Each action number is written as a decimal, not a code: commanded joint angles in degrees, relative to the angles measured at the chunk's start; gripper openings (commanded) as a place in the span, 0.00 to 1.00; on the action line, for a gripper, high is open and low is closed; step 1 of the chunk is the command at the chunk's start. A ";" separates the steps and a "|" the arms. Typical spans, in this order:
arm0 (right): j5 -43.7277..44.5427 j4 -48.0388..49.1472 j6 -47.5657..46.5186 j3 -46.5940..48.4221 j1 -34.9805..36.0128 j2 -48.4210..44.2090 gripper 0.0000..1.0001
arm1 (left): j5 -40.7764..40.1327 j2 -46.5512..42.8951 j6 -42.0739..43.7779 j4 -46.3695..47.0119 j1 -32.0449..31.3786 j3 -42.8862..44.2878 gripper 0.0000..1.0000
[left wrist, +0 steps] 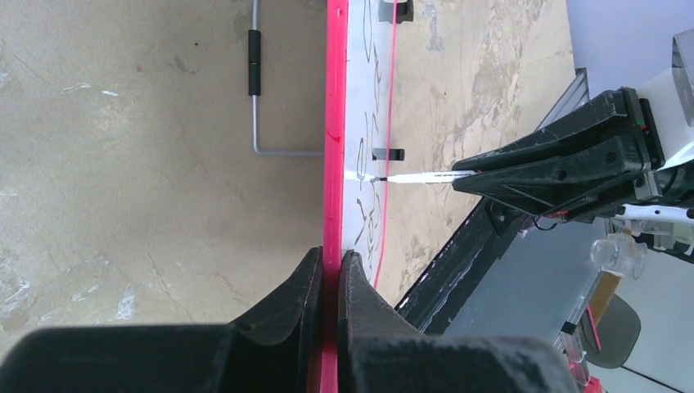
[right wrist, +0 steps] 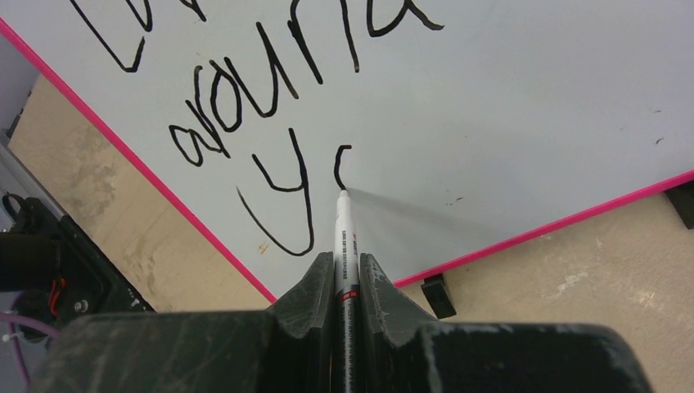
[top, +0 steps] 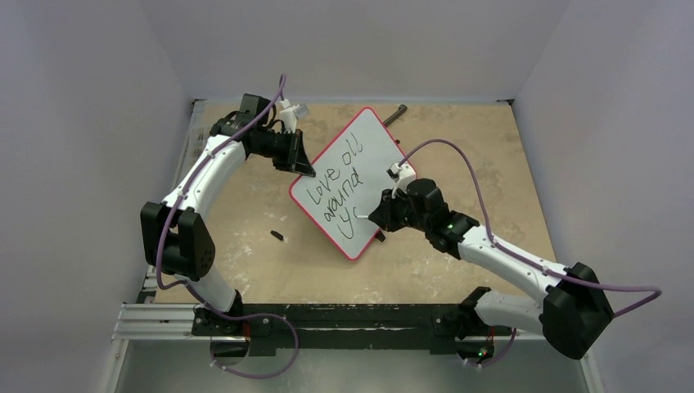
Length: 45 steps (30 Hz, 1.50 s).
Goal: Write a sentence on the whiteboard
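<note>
**Whiteboard** (top: 364, 151): held up at a tilt above the table (top: 475, 172), red rim all round, one corner toward the arm bases.

**Sentence** (top: 340, 190): "Love all" and "around" were done. The third line had its "y" and a short hook (the opening of the "o", I judged).

**Left gripper** (left wrist: 331, 274): jaws were pinched together on the board's left rim, pinning it in place.

**Right gripper** (right wrist: 346, 274): jaws were clamped on the marker (right wrist: 344, 233), whose tip touched the board at the foot of the hook.

**Step in hand**: closing the "o" of "you".

**Handling notes**:
- I would press lightly and evenly and carry the curve round to meet its own start.
- I would match the height of the letters in the line above.
- The "u" had ample room alongside the lower rim, so the "o" did not need to be narrow.
- The left clamp had to be firm through the stroke, or the board would shift under the tip.
- The board did not sit flat on the table beneath the tip; the left wrist view was edge-on.
</note>
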 commanded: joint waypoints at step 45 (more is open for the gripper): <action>9.71 -5.39 0.30 9.61 -1.69 1.85 0.00 | -4.13 -0.67 0.44 2.39 0.25 1.11 0.00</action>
